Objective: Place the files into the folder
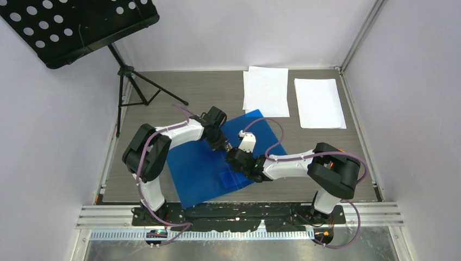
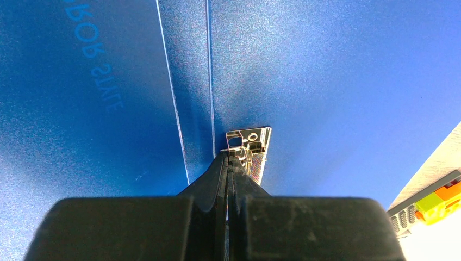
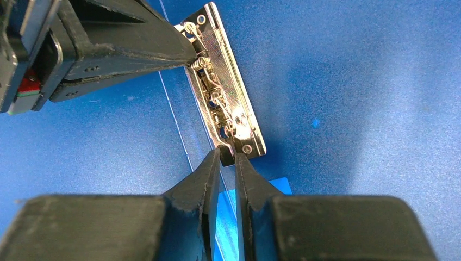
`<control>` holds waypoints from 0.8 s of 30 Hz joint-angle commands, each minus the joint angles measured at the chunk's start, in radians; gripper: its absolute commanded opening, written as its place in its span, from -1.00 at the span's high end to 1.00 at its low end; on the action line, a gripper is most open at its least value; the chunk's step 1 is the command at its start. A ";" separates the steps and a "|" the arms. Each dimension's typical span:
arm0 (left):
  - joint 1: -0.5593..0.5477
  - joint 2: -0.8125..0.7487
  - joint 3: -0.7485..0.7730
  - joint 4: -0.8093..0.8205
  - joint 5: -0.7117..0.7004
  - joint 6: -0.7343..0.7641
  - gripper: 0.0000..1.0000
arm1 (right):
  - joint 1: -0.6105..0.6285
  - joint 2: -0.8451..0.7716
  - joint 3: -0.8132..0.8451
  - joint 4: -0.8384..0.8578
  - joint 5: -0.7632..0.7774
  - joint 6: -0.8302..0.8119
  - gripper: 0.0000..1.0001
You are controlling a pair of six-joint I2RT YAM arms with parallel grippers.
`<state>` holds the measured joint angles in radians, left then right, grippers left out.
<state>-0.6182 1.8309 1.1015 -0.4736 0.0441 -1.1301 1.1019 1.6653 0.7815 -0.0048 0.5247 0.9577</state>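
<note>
The blue folder (image 1: 198, 168) lies open on the table, also in the left wrist view (image 2: 337, 81) and the right wrist view (image 3: 353, 81). Its metal clip (image 3: 225, 103) sits along the spine; one end shows in the left wrist view (image 2: 254, 147). My left gripper (image 1: 224, 145) (image 2: 230, 157) is shut, its tips pressed at the clip's far end; its fingers (image 3: 125, 49) show in the right wrist view. My right gripper (image 1: 235, 157) (image 3: 228, 156) is shut on the clip's dark lever tab at the near end. The files, two lots of white sheets (image 1: 266, 91) (image 1: 319, 103), lie behind the folder.
A black music stand (image 1: 81, 27) on a tripod (image 1: 133, 89) stands at the back left. A light blue pocket (image 1: 231, 178) sits on the folder's near side. White walls and metal rails (image 1: 359, 38) close in the table on three sides.
</note>
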 commanded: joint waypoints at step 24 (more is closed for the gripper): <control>-0.024 0.095 -0.095 -0.223 -0.059 0.024 1.00 | -0.121 0.153 0.056 -0.393 -0.010 0.281 0.88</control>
<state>-0.6189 1.8339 1.1046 -0.4797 0.0422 -1.1275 1.0672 1.7214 0.9108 -0.2417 0.4877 1.1740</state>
